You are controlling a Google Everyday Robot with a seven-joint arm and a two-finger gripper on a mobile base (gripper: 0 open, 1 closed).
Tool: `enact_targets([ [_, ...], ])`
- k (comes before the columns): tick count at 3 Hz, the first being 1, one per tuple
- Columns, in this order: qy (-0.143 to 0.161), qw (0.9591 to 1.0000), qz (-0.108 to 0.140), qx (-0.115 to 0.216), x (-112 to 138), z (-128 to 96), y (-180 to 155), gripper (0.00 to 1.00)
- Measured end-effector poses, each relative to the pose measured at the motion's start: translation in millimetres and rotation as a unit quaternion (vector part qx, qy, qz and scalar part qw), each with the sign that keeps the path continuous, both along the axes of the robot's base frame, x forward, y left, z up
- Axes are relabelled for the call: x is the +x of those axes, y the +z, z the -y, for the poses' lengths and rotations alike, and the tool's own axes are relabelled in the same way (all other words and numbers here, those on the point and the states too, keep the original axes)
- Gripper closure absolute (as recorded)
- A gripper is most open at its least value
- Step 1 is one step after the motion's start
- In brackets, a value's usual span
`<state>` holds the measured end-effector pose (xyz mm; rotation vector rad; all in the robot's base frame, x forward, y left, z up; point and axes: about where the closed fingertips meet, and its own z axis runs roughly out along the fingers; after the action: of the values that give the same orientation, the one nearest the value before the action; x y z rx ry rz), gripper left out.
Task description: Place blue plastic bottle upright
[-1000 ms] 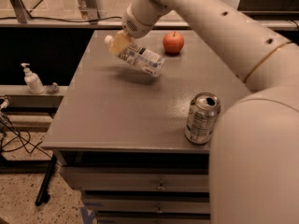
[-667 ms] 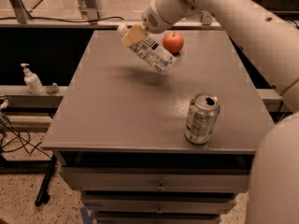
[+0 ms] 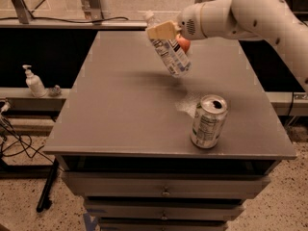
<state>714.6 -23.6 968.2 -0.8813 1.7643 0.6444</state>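
On the ledge at far left stands a white pump dispenser [image 3: 34, 81]. Above the back of the grey table [image 3: 120, 124], my gripper [image 3: 162, 31] is clamped around the blue plastic bottle [image 3: 172, 57] near its neck. The bottle hangs tilted in the air, cap up-left, with a red apple [image 3: 185, 44] just behind it. Toward the front right, a silver can [image 3: 208, 121] stands upright.

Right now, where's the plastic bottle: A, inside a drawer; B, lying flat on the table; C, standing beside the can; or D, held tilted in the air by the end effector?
D: the end effector, above the far side of the table, grips the bottle near its top, tilted and clear of the surface.
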Motion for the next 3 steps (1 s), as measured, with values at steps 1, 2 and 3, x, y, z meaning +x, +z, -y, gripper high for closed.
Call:
enact_targets([
  [1,-0.006,0.9964,0.049,0.068,-4.7,20.7,13.2,1.0],
  [2,-0.008,0.9883,0.1,0.115,-10.3,34.5,22.2,1.0],
  [3,-0.01,0.979,0.136,0.151,-17.3,45.9,22.2,1.0],
])
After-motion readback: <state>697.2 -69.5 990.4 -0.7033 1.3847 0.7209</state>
